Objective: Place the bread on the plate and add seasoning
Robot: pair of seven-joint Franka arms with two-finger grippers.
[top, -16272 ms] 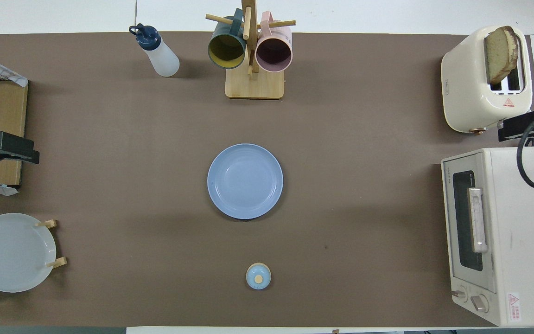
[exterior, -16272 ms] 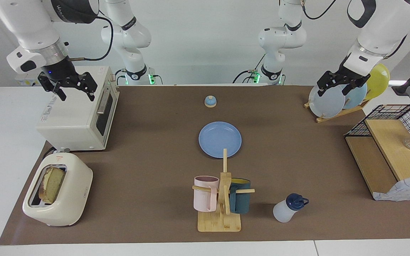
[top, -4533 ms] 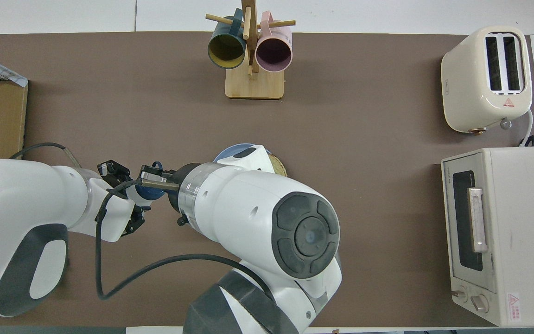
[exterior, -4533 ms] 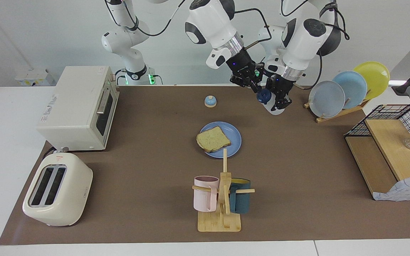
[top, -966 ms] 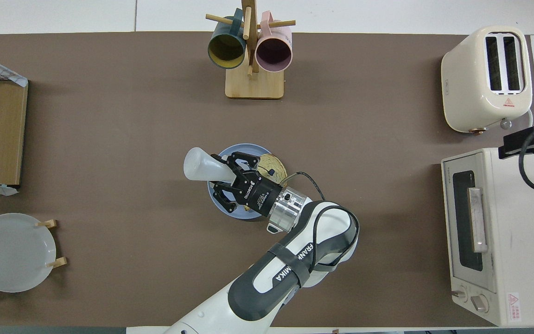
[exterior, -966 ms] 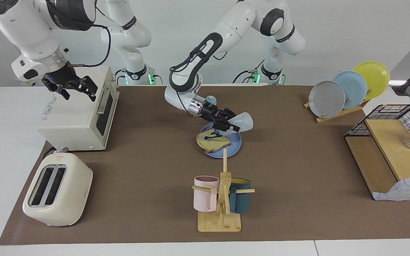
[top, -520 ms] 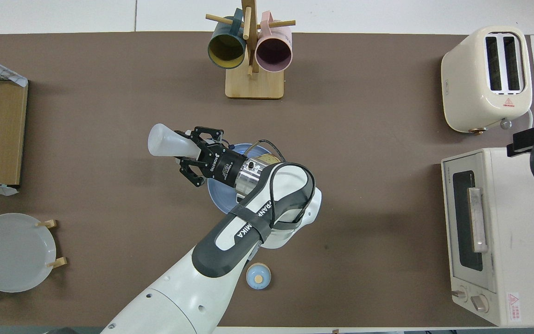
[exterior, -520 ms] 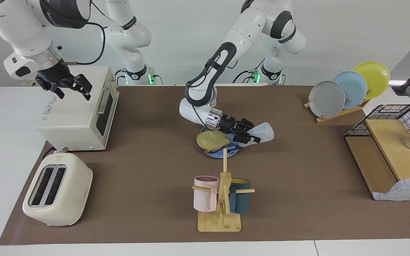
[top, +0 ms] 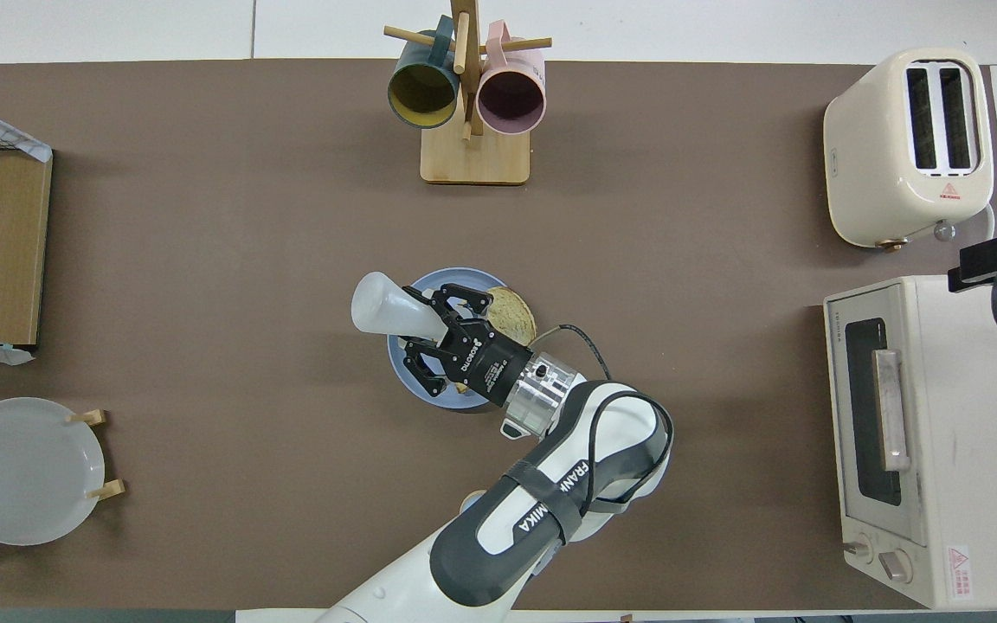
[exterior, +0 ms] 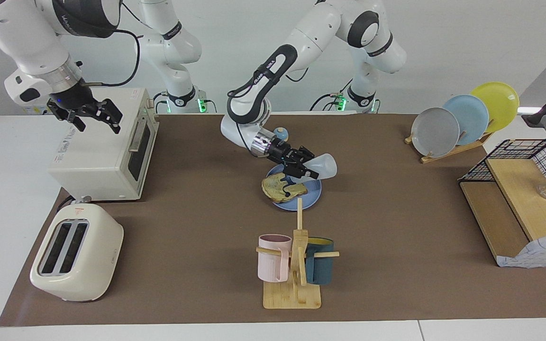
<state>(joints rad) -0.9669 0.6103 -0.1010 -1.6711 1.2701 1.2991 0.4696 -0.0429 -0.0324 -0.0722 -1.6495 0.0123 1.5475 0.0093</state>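
Translucent white plastic is what your left gripper (exterior: 301, 166) is clamped on: the seasoning (exterior: 321, 166) lies tipped on its side over the plate (exterior: 313, 196), base pointing toward the left arm's end of the table and dark cap angled down over the bread (exterior: 283, 186). You hold it that way, I'd judge, so the contents fall onto the slice rather than the mat. The bread already lies on the plate, overlapping the rim toward the right arm's end, so only the seasoning step looks unfinished. Your right gripper (exterior: 94, 115) waits with jaws wide apart over the toaster oven (exterior: 102, 147), holding nothing and clear of the pour. A brown mat (exterior: 396, 227) covers the table; the toaster (exterior: 76, 253) stands with empty slots farther from the robots than the oven, and the mug rack (exterior: 295, 265) stands just beside the plate, farther from the robots. A bell (exterior: 280, 131) peeks out near the left arm's wrist, and a plate rack (exterior: 462, 121) sits at the left arm's end before a plain pale wall.
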